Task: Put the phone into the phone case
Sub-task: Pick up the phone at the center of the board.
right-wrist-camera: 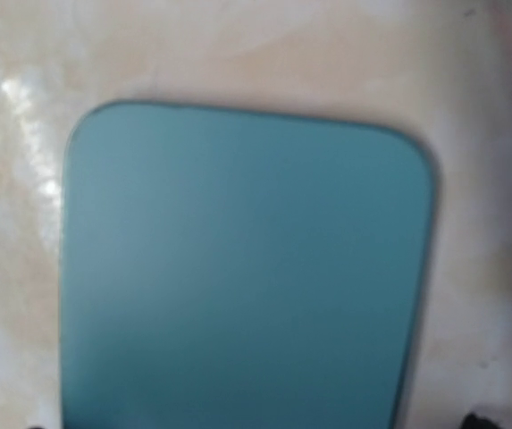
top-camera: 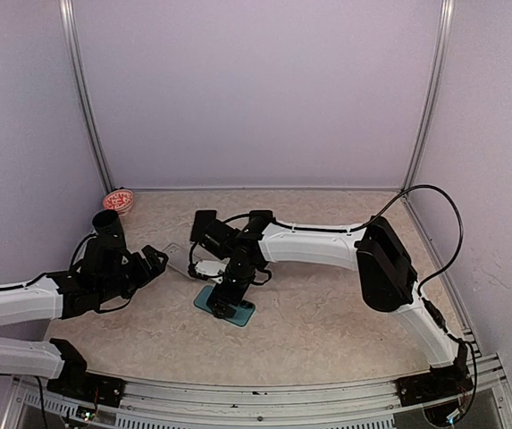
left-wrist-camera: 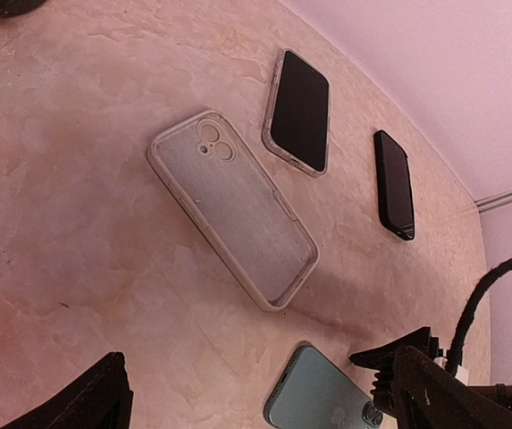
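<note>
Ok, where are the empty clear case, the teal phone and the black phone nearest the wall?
empty clear case (left-wrist-camera: 238, 223), left wrist view, centre of inner back
teal phone (right-wrist-camera: 238, 268), right wrist view, centre of its back
black phone (left-wrist-camera: 394, 183), left wrist view, centre of its face

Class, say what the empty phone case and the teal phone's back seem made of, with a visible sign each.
Empty phone case: likely translucent, frosted plastic or silicone; table shows faintly through. Teal phone: smooth back, perhaps matte glass; even colour.

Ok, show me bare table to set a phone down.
Free: table between the teal phone and the right arm's base; also left of the clear case in the left-wrist view. Crowded: beyond the case, a cased phone and a black phone lie close.
</note>
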### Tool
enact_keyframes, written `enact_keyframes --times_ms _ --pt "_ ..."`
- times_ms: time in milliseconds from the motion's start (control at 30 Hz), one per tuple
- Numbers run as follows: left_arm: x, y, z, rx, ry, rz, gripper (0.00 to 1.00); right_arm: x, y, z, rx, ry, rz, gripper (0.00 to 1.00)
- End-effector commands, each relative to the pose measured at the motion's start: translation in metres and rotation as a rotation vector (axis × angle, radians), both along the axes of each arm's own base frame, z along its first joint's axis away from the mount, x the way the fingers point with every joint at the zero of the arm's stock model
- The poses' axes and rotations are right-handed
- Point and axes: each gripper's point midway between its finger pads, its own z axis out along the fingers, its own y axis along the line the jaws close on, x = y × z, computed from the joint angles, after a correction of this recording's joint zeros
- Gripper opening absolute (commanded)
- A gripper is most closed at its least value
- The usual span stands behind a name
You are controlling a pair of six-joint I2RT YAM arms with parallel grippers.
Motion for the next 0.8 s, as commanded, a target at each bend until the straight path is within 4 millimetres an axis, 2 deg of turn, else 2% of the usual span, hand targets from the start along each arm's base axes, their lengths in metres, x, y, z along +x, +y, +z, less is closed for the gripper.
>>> enact_keyframes --times_ms 0,267,400,533,767 --pt "0.002 0.005 -0.002 0.003 -0.008 0.023 0.99 -0.008 -0.003 -0.013 -0.049 0.013 0.014 0.99" --pt "0.003 0.003 -0.007 0.003 0.002 0.022 0.99 -0.008 0.002 -0.014 -0.054 -0.003 0.016 0.99" --pt "0.003 0.004 -0.01 0.006 0.009 0.022 0.99 -0.013 0.002 -0.023 -0.075 -0.01 0.03 0.99" --pt "0.002 0.005 -0.013 0.011 0.015 0.026 0.99 -0.018 0.004 -0.031 -0.093 -0.032 0.043 0.95" --pt "0.001 0.006 -0.015 0.015 0.016 0.03 0.99 -0.018 0.004 -0.03 -0.104 -0.035 0.047 0.91"
